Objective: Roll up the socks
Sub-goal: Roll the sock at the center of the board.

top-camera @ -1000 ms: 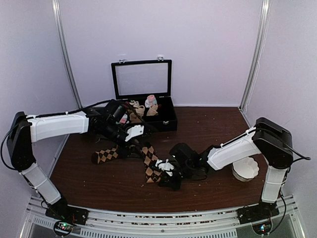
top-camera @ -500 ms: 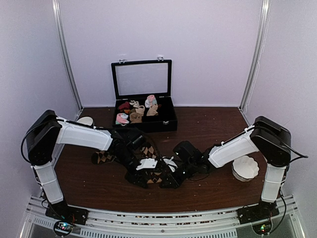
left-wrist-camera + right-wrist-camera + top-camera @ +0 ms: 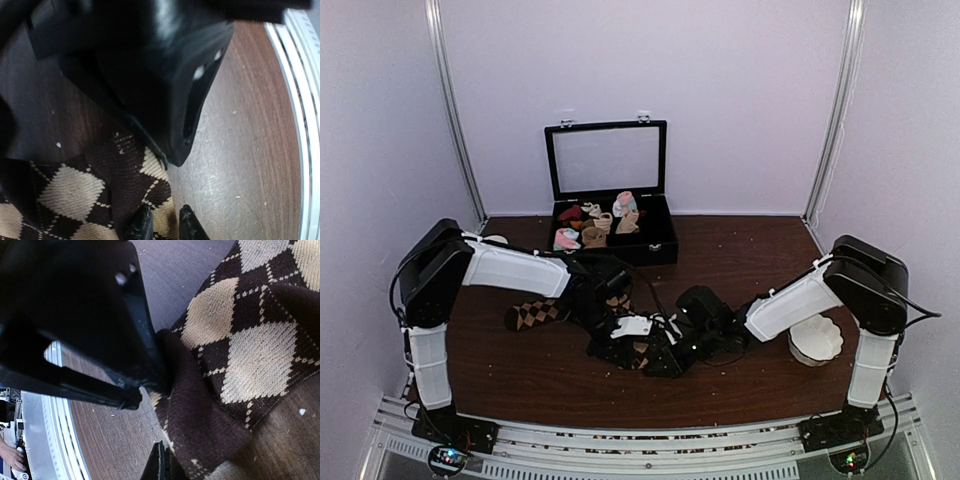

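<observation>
Top external view: both arms were reaching inward and met low over the near middle of the table [image 3: 750,250]. The socks [image 3: 533,314] lay flat there, one argyle end showing out to the left under the left forearm, the other end buried beneath the two grippers. Long axis, as far as I could read it, ran from far-left to near-centre.

Right wrist view: right gripper [image 3: 150,387] had its fingers brought together on a dark brown fold at the edge of the fabric, with the diamond pattern spreading away from the pinch.

Left wrist view: left gripper [image 3: 620,340] was hanging right over the same end, the right gripper's broad tip at the sock's border where cloth met bare wood. The left gripper's own two fingers showed at the bottom edge. That pincer was a little apart, not closed on the cloth.

My judgement was that the roll was barely begun. The free length lay leftward and slightly away from the pinch, so any rolling had to travel along that line. The left arm was nearer that loose length; the right held the starting end.
</observation>
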